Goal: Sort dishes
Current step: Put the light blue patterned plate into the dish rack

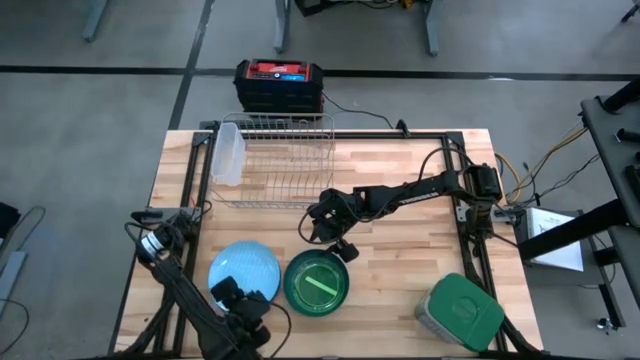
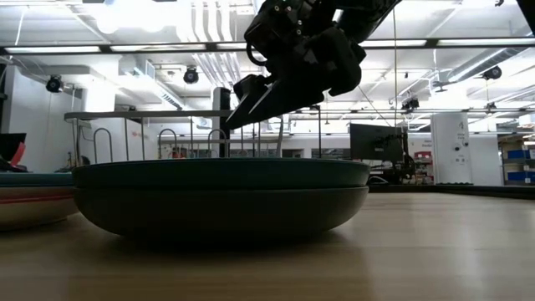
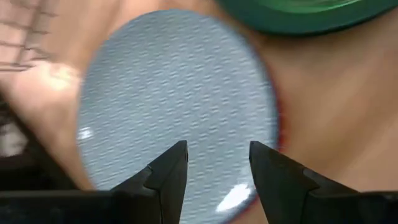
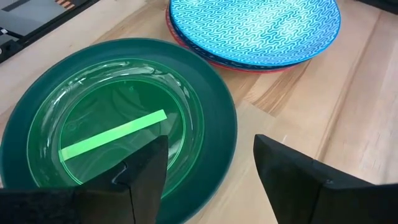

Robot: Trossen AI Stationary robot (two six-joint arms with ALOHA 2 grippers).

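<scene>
A light blue plate (image 1: 244, 270) lies on a reddish dish near the table's front left; it also shows in the left wrist view (image 3: 174, 99) and the right wrist view (image 4: 255, 28). A dark green plate (image 1: 317, 282) lies right of it and shows in the right wrist view (image 4: 118, 124), with a lime green strip in its middle. My left gripper (image 1: 240, 300) is open just above the blue plate's near edge. My right gripper (image 1: 345, 248) is open above the green plate's far right rim, touching nothing.
A wire metal rack (image 1: 275, 160) stands at the table's far left with a clear container (image 1: 227, 152) leaning at its left end. A square grey container with a green lid (image 1: 462, 310) sits at the front right. Bare wood lies between them.
</scene>
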